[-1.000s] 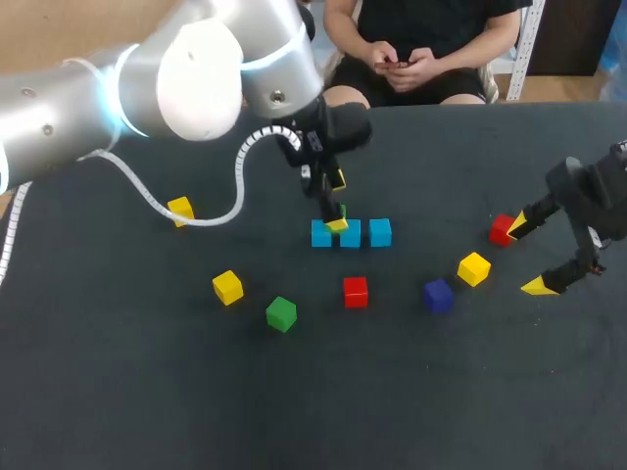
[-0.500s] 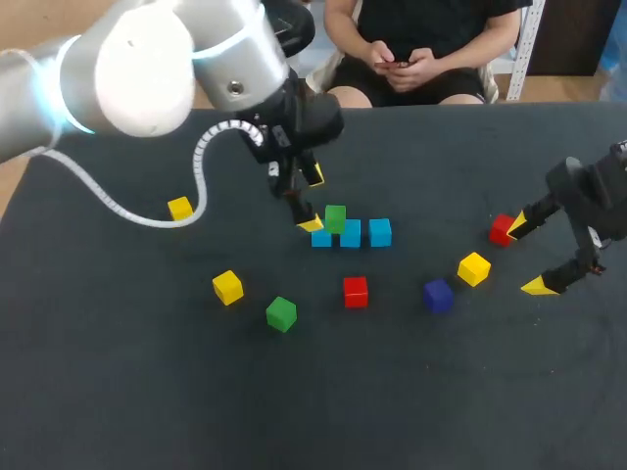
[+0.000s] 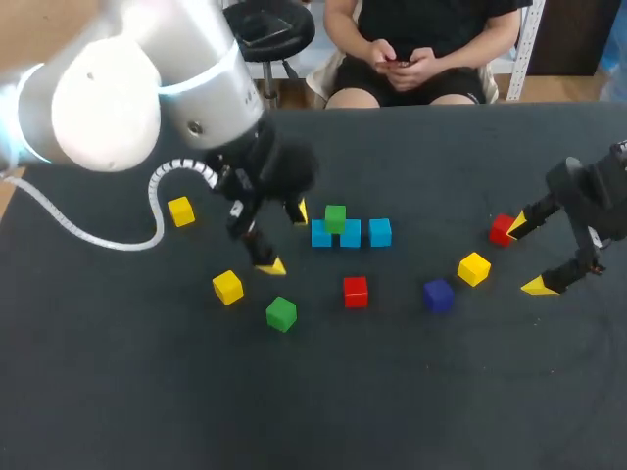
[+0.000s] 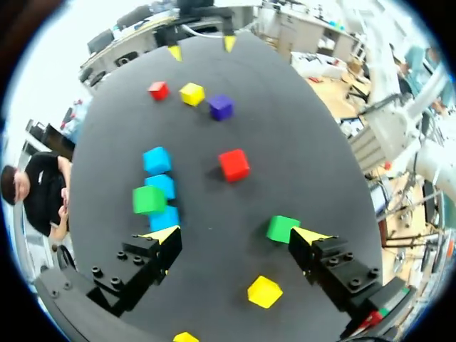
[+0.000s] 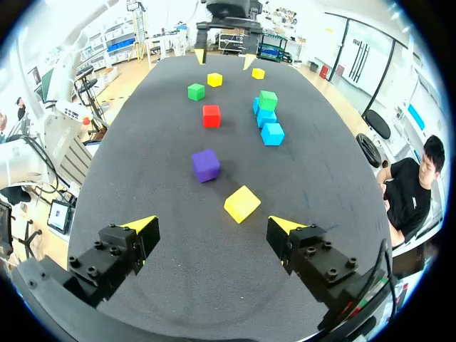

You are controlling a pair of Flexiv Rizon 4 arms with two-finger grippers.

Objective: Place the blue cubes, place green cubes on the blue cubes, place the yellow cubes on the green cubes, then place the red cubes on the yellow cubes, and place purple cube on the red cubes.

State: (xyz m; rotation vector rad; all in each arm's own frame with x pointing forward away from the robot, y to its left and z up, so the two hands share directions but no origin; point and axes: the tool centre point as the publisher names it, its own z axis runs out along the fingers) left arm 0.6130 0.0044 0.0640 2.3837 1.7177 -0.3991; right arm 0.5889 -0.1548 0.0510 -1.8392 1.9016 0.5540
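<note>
Bright green cube [image 3: 336, 217] atop blue cubes [image 3: 354, 236]

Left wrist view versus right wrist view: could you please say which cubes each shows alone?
Only the left wrist view shows the second red cube, near the right gripper. The right wrist view shows no cube that the left one lacks. Both show the blue cubes under the stacked green cube, the loose green cube, the middle red cube, the purple cube and the yellow cubes.
</note>
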